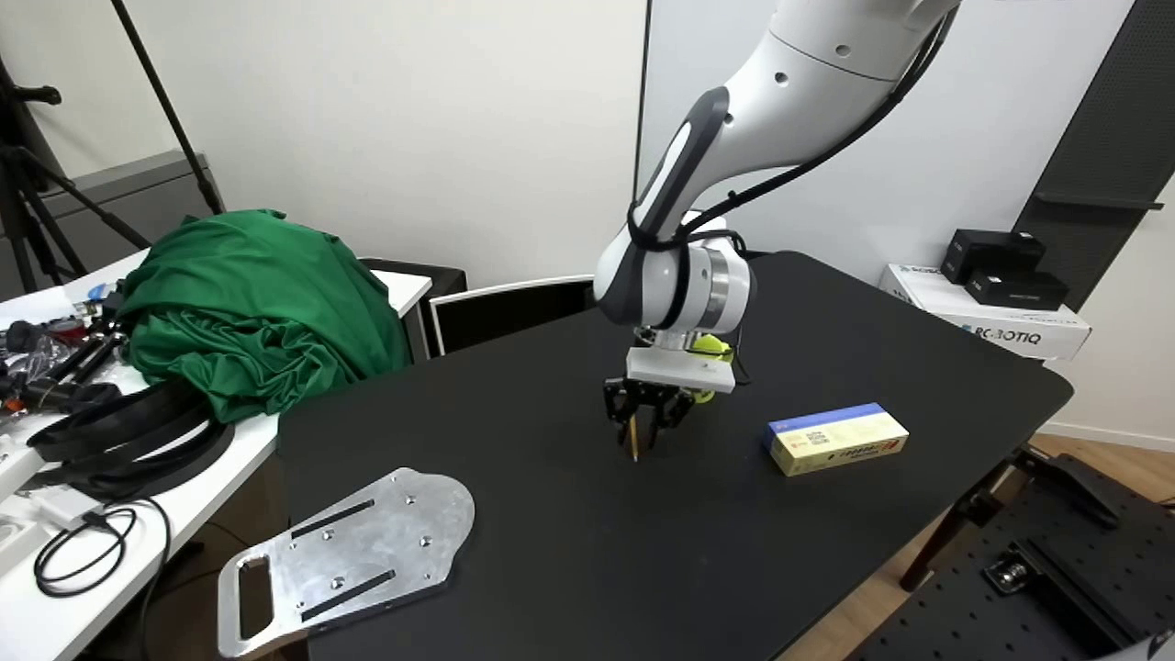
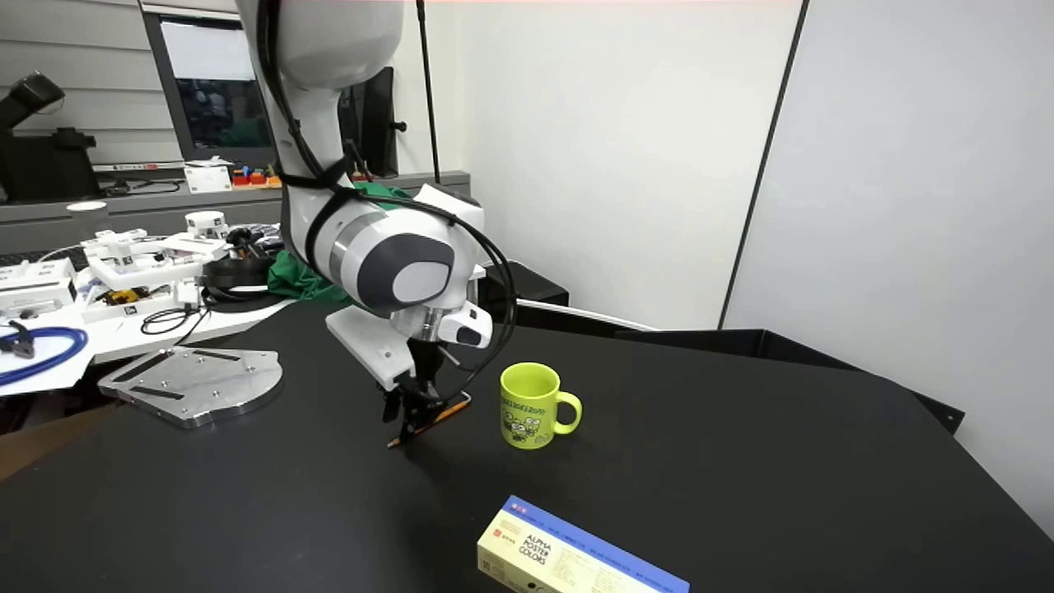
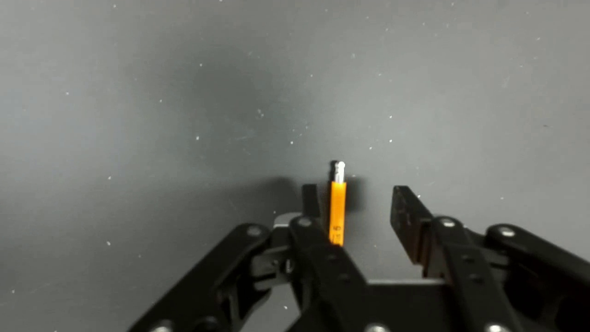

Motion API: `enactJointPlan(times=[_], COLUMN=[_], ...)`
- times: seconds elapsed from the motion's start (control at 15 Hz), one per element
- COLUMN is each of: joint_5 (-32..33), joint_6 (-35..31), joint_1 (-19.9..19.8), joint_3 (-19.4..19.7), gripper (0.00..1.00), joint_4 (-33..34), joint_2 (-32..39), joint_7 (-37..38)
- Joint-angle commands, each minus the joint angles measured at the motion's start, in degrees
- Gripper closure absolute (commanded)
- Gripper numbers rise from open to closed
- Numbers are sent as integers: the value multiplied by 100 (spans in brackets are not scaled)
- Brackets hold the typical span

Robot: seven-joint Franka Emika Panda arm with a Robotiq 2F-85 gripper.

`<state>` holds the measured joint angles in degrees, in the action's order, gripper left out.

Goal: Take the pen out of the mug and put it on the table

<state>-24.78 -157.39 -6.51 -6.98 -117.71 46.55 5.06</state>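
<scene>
1. Far L: metal plate [image 1: 386, 542] overhangs tbl [image 1: 551, 569] edge; flat, silver, slotted.
2. Gripper [image 3: 355, 200]: jaws spread; wrist view, wider gap R of pen [image 3: 337, 207].
3. Slim orange pen, shiny end, on tbl btwn jaws.
4. Upright mug [image 2: 527, 408] nearby; lime cyl. w/ side handle.
5. Yellow/blue oblong box [image 1: 837, 439], apart from mug.
6. Far R: wide tbl room, matte blk, rounded corner.

Bright exterior views, soft shadows on the table [image 3: 295, 92], wrist view slightly blurred
</scene>
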Motion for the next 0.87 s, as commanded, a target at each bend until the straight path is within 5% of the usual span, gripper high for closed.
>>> enactJointPlan(times=[0.0,0.27,0.8], joint_5=[-104,-249,-334], joint_6=[312,1240,1668], joint_1=[-329,-446,-225], joint_3=[-361,-440,-215], gripper=[24,1,0], joint_4=[-670,-973,-929], joint_2=[-637,-1101,-1141], joint_7=[-210,-376,-564])
